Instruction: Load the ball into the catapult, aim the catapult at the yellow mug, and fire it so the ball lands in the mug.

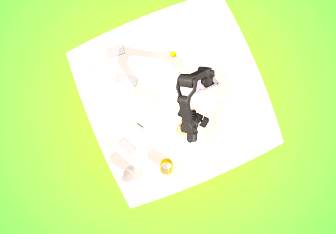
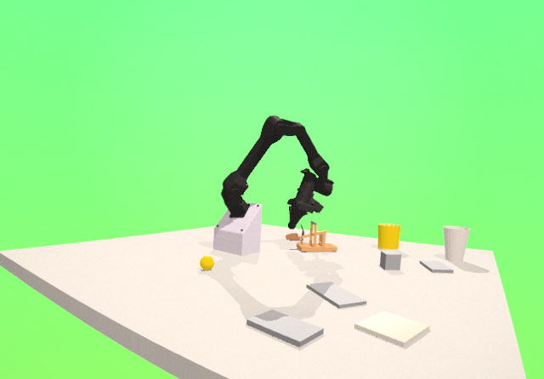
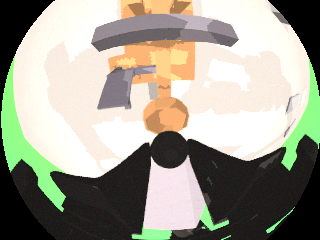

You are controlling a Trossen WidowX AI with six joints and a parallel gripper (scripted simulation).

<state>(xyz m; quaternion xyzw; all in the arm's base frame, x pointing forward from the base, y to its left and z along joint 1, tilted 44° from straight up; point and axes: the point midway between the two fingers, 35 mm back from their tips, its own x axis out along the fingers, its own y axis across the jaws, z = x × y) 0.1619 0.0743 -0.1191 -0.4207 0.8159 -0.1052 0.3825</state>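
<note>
The orange catapult [image 1: 181,127] [image 2: 317,247] [image 3: 185,70] stands on the table. Its round spoon [image 3: 166,115] is empty and faces the gripper. A grey bar [image 3: 165,31] crosses the catapult, and a grey lever [image 3: 115,89] is beside its arm. My gripper [image 2: 291,226] [image 3: 169,149] is shut on a black ball [image 3: 169,155], just short of the spoon in the wrist view and above it in the exterior view. The arm hides much of the catapult in the top view. The yellow mug [image 1: 166,160] [image 2: 388,237] stands upright beyond the catapult's far end.
A yellow ball [image 1: 172,53] [image 2: 206,263] lies near the lilac robot base [image 2: 237,235]. A pale cup [image 1: 127,174] [image 2: 455,243], a grey block [image 2: 390,261], grey slabs [image 2: 336,295] [image 2: 286,327] [image 2: 436,266] and a cream slab [image 2: 392,327] are on the table.
</note>
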